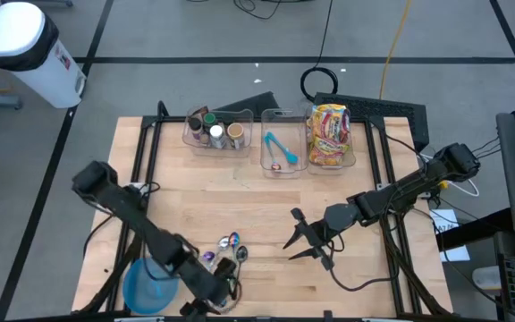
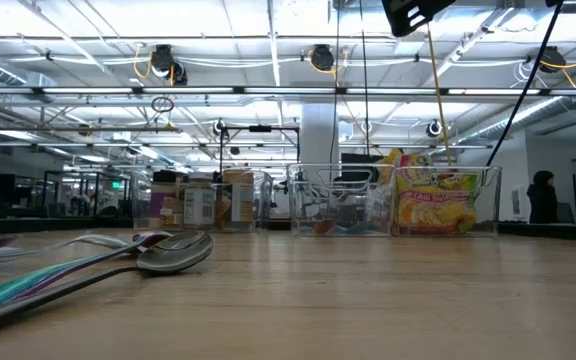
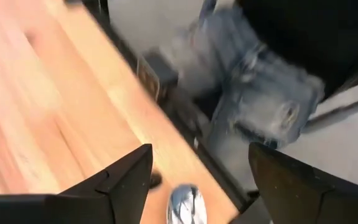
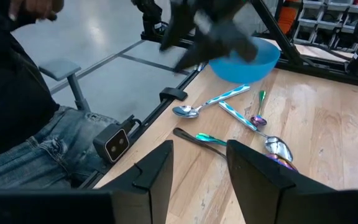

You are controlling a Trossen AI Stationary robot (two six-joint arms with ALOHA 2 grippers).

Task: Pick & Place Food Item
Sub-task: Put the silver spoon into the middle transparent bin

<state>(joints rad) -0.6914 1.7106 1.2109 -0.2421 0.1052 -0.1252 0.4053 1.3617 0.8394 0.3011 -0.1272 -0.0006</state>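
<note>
Yellow and red snack packets (image 1: 329,134) stand in the clear bin at the far right of the table; they also show in the low view (image 2: 438,200). My right gripper (image 1: 291,237) is open and empty over the bare middle of the table, well short of the bins; its fingers frame the right wrist view (image 4: 197,174). My left gripper (image 1: 226,295) is open at the near edge, beside the blue bowl (image 1: 146,286). In the left wrist view (image 3: 204,180) its fingers stand on either side of a shiny spoon (image 3: 187,205).
A bin of jars (image 1: 215,131) and a bin with blue utensils (image 1: 282,150) stand left of the snack bin. Several iridescent spoons (image 4: 253,118) lie near the bowl (image 4: 244,59). A person in jeans (image 3: 260,93) sits at the table's near edge.
</note>
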